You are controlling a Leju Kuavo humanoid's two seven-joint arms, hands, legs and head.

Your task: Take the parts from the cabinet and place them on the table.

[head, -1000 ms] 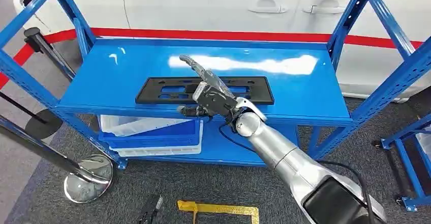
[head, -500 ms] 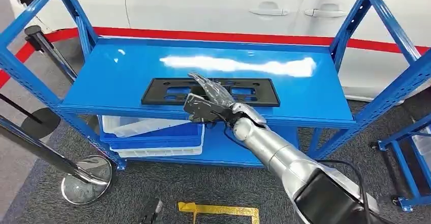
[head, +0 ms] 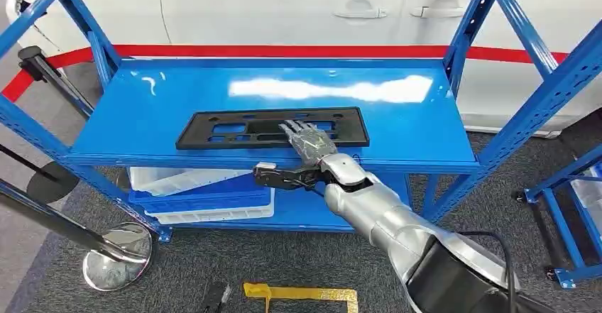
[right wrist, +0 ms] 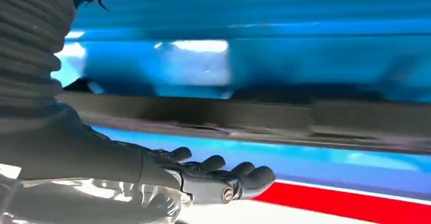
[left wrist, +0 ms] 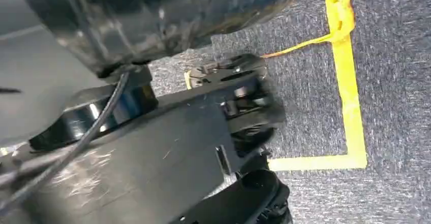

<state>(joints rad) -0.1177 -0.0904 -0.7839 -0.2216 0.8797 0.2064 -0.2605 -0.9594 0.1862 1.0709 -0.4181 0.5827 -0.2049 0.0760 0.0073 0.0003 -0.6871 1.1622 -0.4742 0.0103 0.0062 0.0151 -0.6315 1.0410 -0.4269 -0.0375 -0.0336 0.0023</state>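
A flat black plastic part [head: 234, 128] with several slots lies near the front of the blue cabinet's top shelf [head: 405, 125]. My right hand [head: 309, 150] reaches in over the front edge; its fingers [head: 307, 135] are stretched flat just above the part's right half, gripping nothing, and the black wrist camera mount sticks out sideways below the shelf lip. In the blurred right wrist view the part [right wrist: 254, 115] is a dark band against blue, with the dark fingertips [right wrist: 223, 176] beside it.
White and blue bins [head: 206, 192] sit on the lower shelf. Blue uprights [head: 539, 107] flank the shelf, and a white car [head: 284, 8] stands behind. A stanchion base [head: 117, 256] is on the carpet at left, yellow tape [head: 302, 293] in front, another blue rack [head: 568, 213] at right.
My right hand came down from a raised, tilted pose to hover flat just above the part, and its wrist camera mount dropped below the shelf's front edge. The camera shifted slightly; the part stayed put.
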